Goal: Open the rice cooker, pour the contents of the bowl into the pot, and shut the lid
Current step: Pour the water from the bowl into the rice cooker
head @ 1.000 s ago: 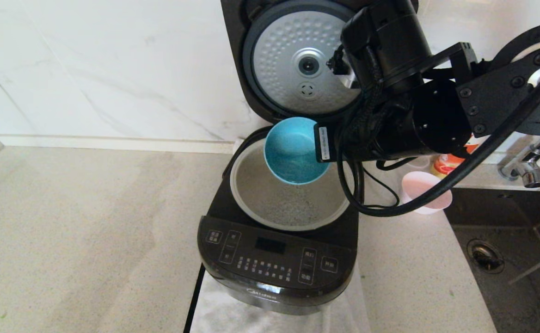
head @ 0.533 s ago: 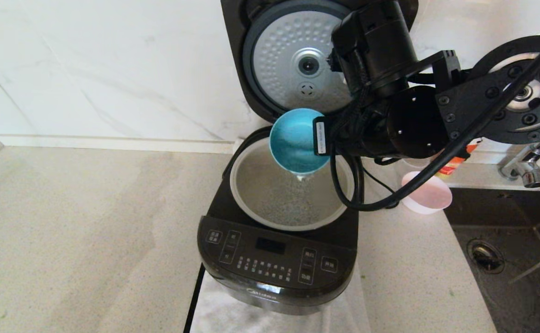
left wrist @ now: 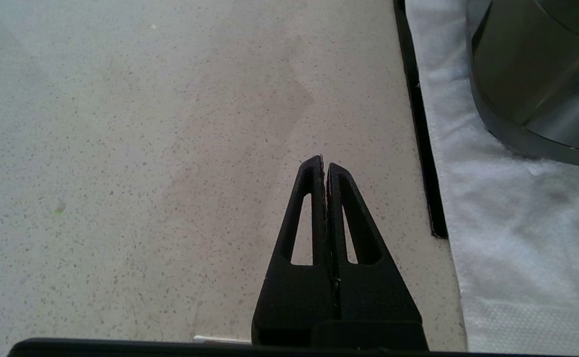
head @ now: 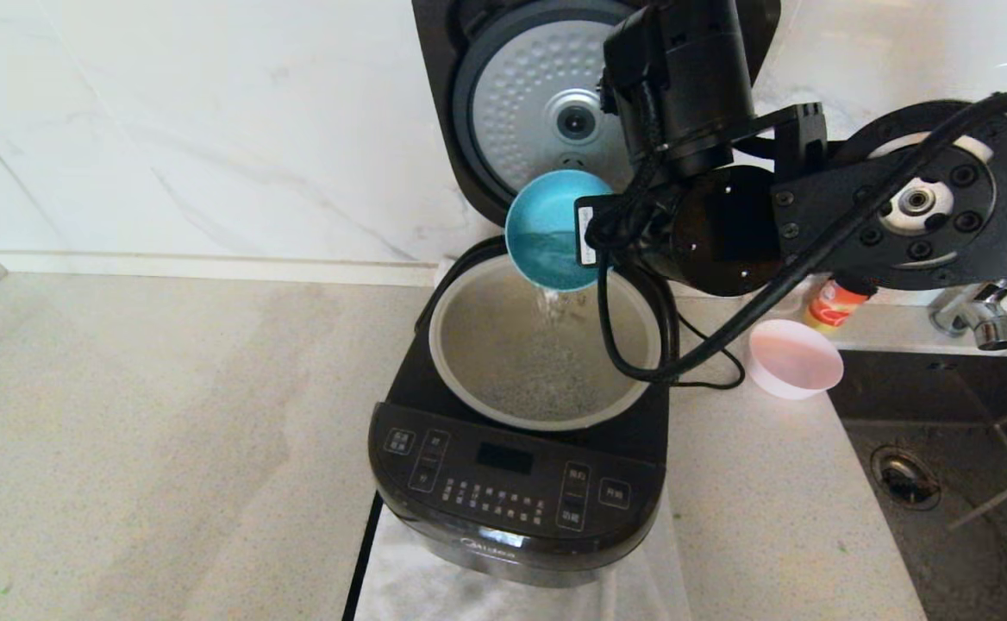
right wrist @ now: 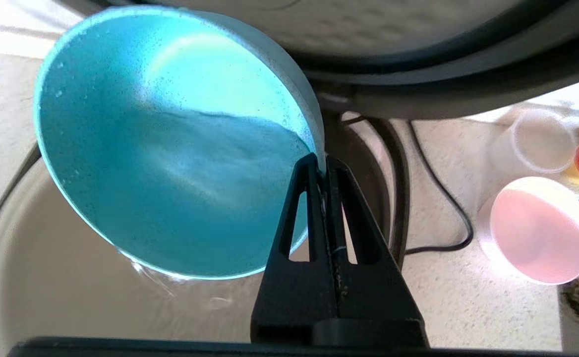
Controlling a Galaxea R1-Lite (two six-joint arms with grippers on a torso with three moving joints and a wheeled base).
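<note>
Pink bowl (head: 795,359) near sink (head: 952,483), white cloth (left wrist: 517,223) on counter (head: 141,448)

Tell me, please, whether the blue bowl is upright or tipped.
Tipped: the bowl leans over the pot, liquid streaming off its lower rim.

Tilted blue bowl (right wrist: 170,148), rim pinched between the right gripper (right wrist: 325,166) fingers (right wrist: 303,198), water spilling into the pot (right wrist: 46,297)

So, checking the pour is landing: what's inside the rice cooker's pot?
Clear liquid streams from the tilted blue bowl into the pale grey round pot, pooling there. The bowl and arm cover its back edge.
</note>
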